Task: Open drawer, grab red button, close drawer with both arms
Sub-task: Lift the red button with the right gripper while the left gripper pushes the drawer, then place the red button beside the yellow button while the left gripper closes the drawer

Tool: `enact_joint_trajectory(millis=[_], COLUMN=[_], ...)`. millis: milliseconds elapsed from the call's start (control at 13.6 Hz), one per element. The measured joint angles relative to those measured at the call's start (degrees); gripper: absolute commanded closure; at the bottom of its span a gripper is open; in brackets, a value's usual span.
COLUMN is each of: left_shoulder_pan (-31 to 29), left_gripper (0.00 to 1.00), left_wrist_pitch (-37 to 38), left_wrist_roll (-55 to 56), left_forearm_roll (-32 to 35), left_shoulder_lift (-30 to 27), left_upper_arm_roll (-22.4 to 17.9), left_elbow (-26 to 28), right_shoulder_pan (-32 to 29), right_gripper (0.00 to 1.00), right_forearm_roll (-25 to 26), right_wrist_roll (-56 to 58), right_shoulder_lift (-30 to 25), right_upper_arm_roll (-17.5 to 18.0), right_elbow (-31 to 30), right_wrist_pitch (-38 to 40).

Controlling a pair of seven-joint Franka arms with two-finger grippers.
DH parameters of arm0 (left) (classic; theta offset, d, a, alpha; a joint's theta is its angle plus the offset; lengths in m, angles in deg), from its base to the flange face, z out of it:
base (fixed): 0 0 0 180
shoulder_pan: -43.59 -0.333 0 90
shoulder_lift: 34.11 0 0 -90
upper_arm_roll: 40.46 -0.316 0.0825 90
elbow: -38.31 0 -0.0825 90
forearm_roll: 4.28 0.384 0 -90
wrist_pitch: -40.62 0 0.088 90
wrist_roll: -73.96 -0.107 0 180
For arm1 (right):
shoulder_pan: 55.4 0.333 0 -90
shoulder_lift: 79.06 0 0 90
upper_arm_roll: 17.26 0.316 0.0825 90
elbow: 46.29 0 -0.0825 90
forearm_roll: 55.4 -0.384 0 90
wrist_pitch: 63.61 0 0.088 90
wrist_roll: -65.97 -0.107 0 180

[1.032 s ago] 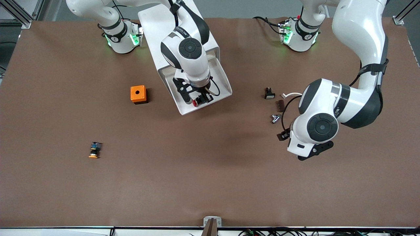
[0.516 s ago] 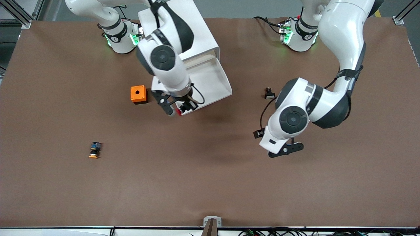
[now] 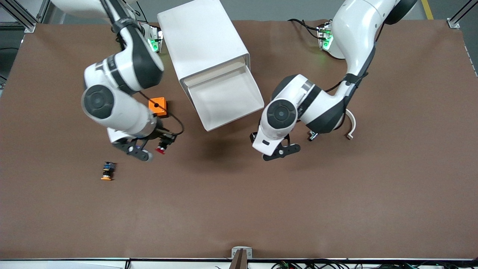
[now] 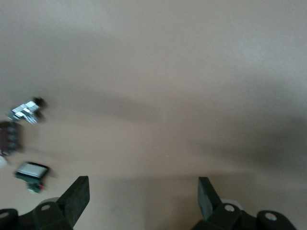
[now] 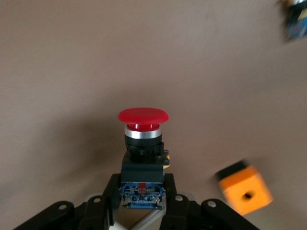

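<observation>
Two grippers split the work: the right gripper [image 3: 158,146], fingers clamped on the small red-capped push button [image 3: 161,150] over the brown counter [image 3: 239,205], should carry it level while the open-fingered left gripper [image 3: 278,152] pushes the white tray drawer [image 3: 224,99] squarely.

Left tool [image 4: 143,191] over bare brown table [image 4: 168,86], fingers [image 4: 76,196] spread wide apart, holding nothing, three small parts grouped on the table: silver clip [image 4: 25,110], dark block [image 4: 9,136], white-topped switch [image 4: 31,171]
</observation>
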Motion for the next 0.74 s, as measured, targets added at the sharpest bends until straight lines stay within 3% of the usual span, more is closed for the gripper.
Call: enact_joint_trajectory(millis=[295, 737], left_shoulder_pan=[4.67, 11.33], left_gripper=[0.01, 0.01], left_wrist_pitch=[-4.13, -7.91], left_wrist_roll=[8.63, 15.21], left_forearm_roll=[-0.73, -2.39], left_shoulder_lift=[2.20, 3.76], left_upper_arm_roll=[0.12, 0.17], left_elbow=[0.48, 0.60], right_shoulder_pan=[-9.85, -12.92], right_gripper=[0.98, 0.98], right_forearm_roll=[0.47, 2.14], right_wrist_roll=[17.78, 25.17], right_shoulder_lift=[4.36, 12.47], right_upper_arm_roll=[0.13, 0.23], right_elbow=[-0.40, -1.85], right_wrist_pitch=[-2.19, -12.35])
